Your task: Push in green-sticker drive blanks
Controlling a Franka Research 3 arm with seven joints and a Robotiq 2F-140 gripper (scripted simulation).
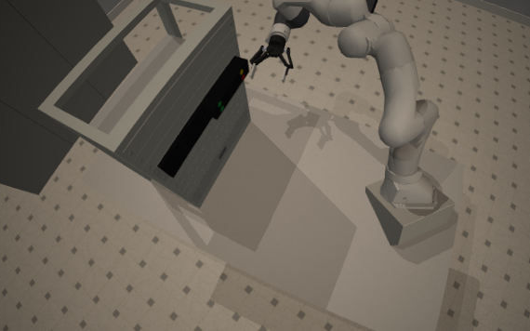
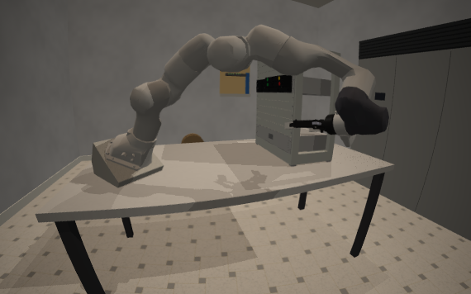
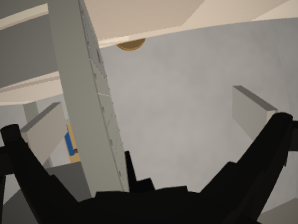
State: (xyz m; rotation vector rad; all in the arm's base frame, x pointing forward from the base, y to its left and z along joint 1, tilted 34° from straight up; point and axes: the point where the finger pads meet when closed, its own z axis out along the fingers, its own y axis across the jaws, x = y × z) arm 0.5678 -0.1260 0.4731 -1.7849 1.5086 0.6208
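Observation:
The rack stands upright. The black storage chassis runs across its upper front. Two green stickers sit one above the other near its middle. A yellow sticker sits above a red sticker near the end on the gripper's side. How far each blank stands out is too small to tell. My gripper is open and empty, beside the rack's front corner and below chassis height. The wrist view shows the front post between its fingers, left of centre; contact cannot be told.
The table carries the rack and the arm's wedge base. The arm arches high from its base to the rack's near side. Tall dark cabinets stand behind the rack.

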